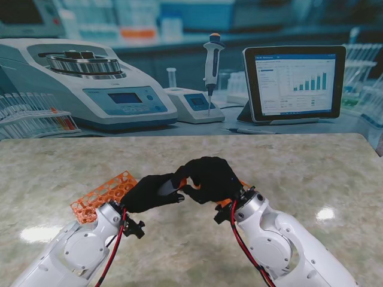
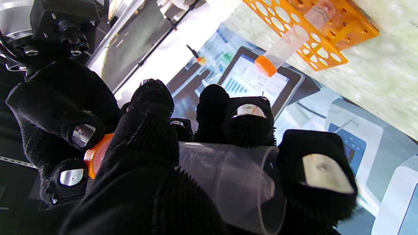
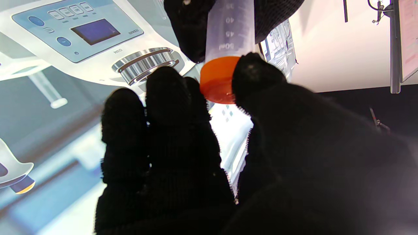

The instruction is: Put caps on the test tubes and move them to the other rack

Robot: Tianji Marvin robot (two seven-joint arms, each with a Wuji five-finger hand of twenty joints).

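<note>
My left hand point(image 1: 146, 192) is shut on a clear test tube point(image 1: 167, 187), held level above the table in front of me. Its barrel shows large in the left wrist view, tube point(image 2: 228, 182) lying across my left hand point(image 2: 147, 169). My right hand point(image 1: 209, 176) meets it from the right, fingers shut on the orange cap point(image 1: 178, 181) at the tube's end. In the right wrist view the cap point(image 3: 217, 80) sits on the graduated tube point(image 3: 230, 29), pinched by my right hand point(image 3: 183, 156). An orange rack point(image 1: 105, 194) lies by my left wrist.
A second orange rack point(image 2: 326, 32) holds one capped tube point(image 2: 281, 49); in the stand view only slivers of this rack point(image 1: 242, 184) show behind my right wrist. A centrifuge point(image 1: 90, 84), pipette point(image 1: 211, 66) and tablet point(image 1: 293, 84) form the backdrop.
</note>
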